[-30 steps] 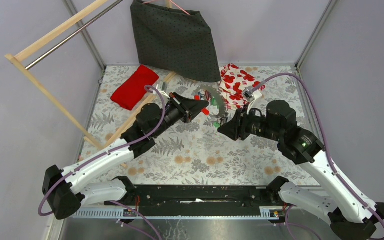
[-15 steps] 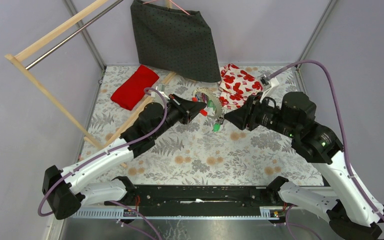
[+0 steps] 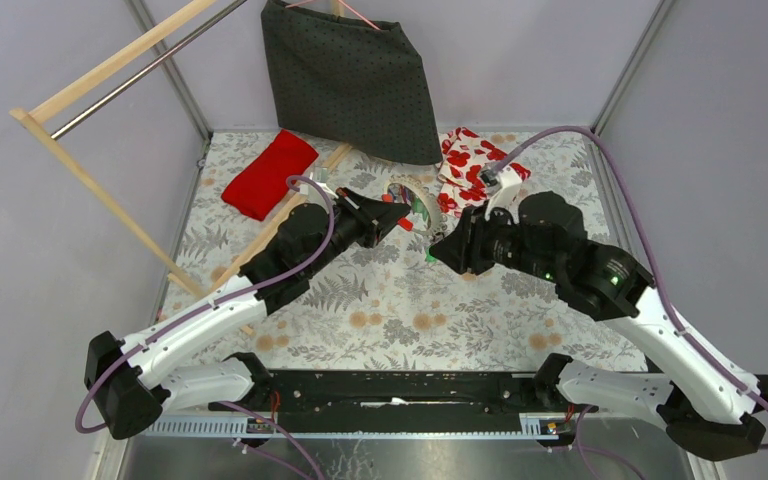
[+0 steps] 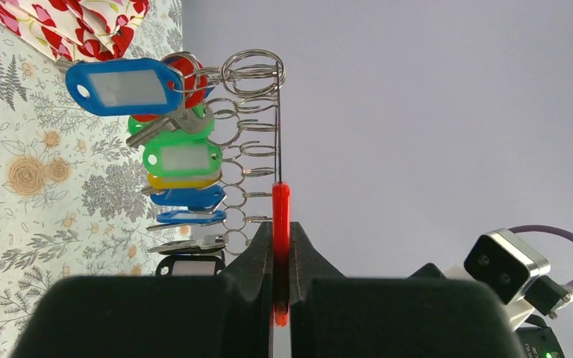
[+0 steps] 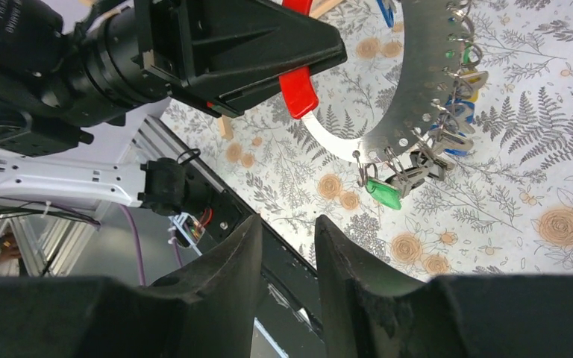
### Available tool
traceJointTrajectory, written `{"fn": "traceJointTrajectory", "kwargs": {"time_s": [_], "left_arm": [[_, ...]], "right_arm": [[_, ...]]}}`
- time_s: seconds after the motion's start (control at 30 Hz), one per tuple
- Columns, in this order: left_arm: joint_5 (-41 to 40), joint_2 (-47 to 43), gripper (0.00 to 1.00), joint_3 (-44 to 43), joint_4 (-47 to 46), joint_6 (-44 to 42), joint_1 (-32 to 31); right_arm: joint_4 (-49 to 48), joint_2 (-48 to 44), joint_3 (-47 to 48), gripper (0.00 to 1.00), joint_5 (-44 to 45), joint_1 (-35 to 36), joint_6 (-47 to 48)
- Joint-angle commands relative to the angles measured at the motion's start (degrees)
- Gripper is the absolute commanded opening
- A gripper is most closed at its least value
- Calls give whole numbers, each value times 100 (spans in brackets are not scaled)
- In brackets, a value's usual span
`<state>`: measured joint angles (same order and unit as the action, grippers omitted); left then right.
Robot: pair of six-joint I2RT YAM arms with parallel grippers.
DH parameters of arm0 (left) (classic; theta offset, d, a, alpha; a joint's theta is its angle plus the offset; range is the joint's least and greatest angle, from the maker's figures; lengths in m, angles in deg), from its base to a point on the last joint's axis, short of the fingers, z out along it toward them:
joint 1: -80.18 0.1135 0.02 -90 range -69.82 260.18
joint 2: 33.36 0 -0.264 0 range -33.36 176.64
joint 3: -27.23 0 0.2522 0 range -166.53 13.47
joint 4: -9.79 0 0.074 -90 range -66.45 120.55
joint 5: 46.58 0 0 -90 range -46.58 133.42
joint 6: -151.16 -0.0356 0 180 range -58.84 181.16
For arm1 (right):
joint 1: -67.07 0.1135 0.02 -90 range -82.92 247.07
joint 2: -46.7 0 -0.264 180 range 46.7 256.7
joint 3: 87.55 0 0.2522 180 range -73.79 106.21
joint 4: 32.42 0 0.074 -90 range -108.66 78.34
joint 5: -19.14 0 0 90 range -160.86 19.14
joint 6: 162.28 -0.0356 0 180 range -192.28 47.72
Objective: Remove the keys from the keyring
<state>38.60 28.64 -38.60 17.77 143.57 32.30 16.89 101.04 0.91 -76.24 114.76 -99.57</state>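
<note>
My left gripper [image 3: 401,213] is shut on the red section [image 4: 280,216] of the keyring [image 3: 423,204] and holds the ring level above the table. In the left wrist view the ring [image 4: 277,112] is edge-on. The keys hang from small split rings along it, among them a blue tag [image 4: 127,86] and a green tag [image 4: 180,158]. In the right wrist view the silvery ring [image 5: 410,97] carries a green key [image 5: 384,192] at its low edge. My right gripper [image 5: 287,227] is open and empty, just below and right of the ring [image 3: 438,250].
A red cloth [image 3: 268,173] and a red-flowered white cloth [image 3: 475,165] lie at the back of the floral table. A dark dotted skirt [image 3: 350,75] hangs at the back. A wooden rack [image 3: 110,70] leans on the left.
My right arm drew back and up, then came in again to the ring's lower right. The ring turned a little with my left gripper. The left arm hardly moved.
</note>
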Motion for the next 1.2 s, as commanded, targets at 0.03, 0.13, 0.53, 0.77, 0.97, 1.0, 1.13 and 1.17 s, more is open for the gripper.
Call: {"fn": "traceJointTrajectory", "kwargs": {"time_s": [0.03,0.13,0.53,0.77,0.97,1.0,1.13,1.17], "left_arm": [[-186,-175,0,-363,-302,172,16],[-186,-196,0,-371,-301,153,16],[-166,-219,0,-382,-301,126,15],[-136,-215,0,-399,-314,126,15],[-116,-221,0,-418,-310,126,15],[-116,-223,0,-418,-310,133,15],[-116,-232,0,-418,-310,130,15],[-116,-232,0,-418,-310,132,17]], "right_arm": [[-85,102,-86,38,936,338,-33],[-143,97,-174,38,1089,334,1],[-853,107,-600,33,1267,336,178],[-1085,87,-685,33,1389,335,221],[-1157,129,-710,31,1412,338,224],[-1182,124,-718,31,1409,338,226],[-1203,206,-710,30,1363,338,237],[-1207,218,-711,30,1361,337,240]]}}
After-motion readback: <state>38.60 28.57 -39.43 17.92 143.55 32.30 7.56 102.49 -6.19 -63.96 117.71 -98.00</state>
